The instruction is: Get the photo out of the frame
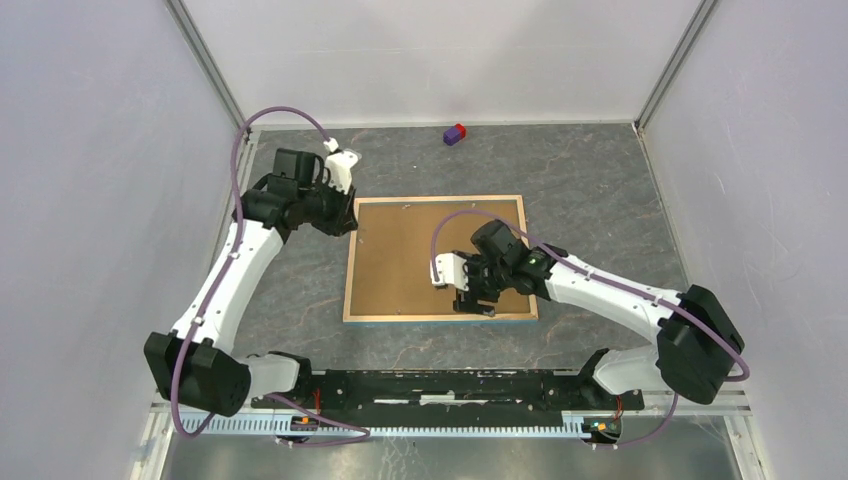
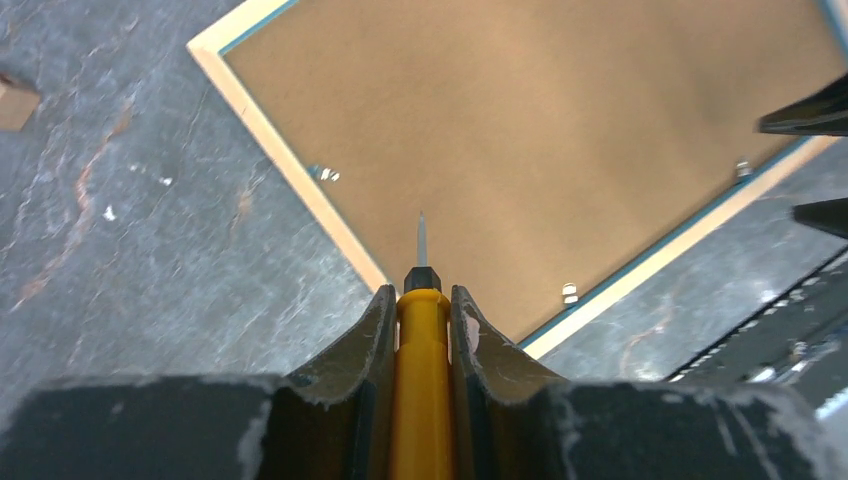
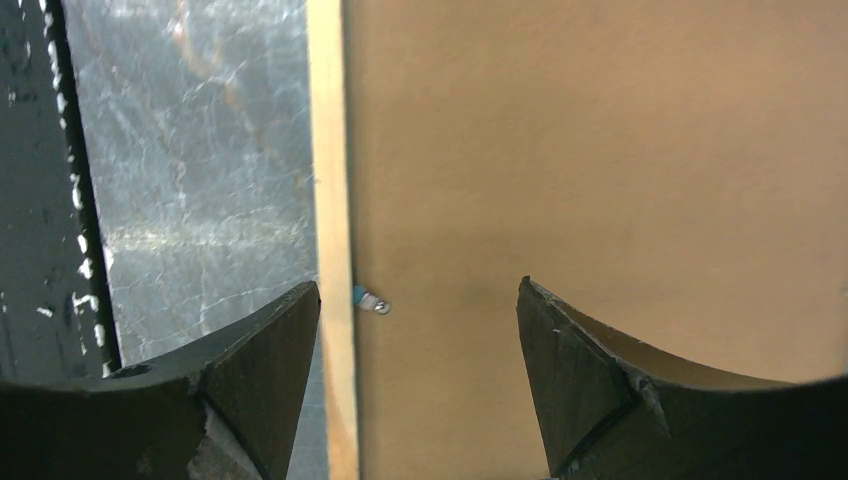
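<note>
The frame (image 1: 400, 250) has a matt, probably fibreboard back and smooth pale-wood rim.

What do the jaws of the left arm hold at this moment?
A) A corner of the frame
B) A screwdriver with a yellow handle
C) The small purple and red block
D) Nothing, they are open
B: in the left wrist view the left jaws are shut on the yellow handle of a screwdriver, and its thin tip points toward the brown back of the frame.

Grey marbled tabletop (image 1: 600, 180), white walls (image 1: 100, 150)
</note>
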`<state>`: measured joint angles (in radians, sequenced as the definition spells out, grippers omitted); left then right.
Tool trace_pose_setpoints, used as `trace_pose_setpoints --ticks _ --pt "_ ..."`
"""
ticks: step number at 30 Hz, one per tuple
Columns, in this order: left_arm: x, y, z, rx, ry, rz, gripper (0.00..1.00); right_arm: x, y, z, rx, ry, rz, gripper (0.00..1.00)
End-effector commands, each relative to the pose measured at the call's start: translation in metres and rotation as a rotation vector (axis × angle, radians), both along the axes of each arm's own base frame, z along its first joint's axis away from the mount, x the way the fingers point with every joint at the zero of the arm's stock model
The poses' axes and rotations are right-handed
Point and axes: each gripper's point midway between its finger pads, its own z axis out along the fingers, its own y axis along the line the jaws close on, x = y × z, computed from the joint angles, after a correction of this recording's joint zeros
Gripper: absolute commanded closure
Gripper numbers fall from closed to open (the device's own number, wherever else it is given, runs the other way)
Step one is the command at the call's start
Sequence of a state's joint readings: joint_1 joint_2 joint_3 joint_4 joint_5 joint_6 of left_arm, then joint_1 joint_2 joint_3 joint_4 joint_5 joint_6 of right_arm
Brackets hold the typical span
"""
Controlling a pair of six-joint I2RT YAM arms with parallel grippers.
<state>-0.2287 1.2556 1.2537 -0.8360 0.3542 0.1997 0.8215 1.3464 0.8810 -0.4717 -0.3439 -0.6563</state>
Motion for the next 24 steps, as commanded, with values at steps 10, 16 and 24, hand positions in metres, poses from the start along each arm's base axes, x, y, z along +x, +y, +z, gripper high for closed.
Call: trace_pose_setpoints --ticks 10,16,24 --pt "0.026 0.013 -0.039 0.187 -0.031 0.013 0.98 -0.028 0.009 -0.040 -0.024 0.052 0.054 0.24" --pt "0.034 0.018 -0.049 0.264 -0.083 0.019 0.98 -0.029 0.010 -0.058 -0.054 0.073 0.053 0.26" --pt "0.040 0.010 -0.066 0.253 -0.084 0.016 0.98 -0.043 -0.002 -0.080 -0.094 0.120 0.079 0.31"
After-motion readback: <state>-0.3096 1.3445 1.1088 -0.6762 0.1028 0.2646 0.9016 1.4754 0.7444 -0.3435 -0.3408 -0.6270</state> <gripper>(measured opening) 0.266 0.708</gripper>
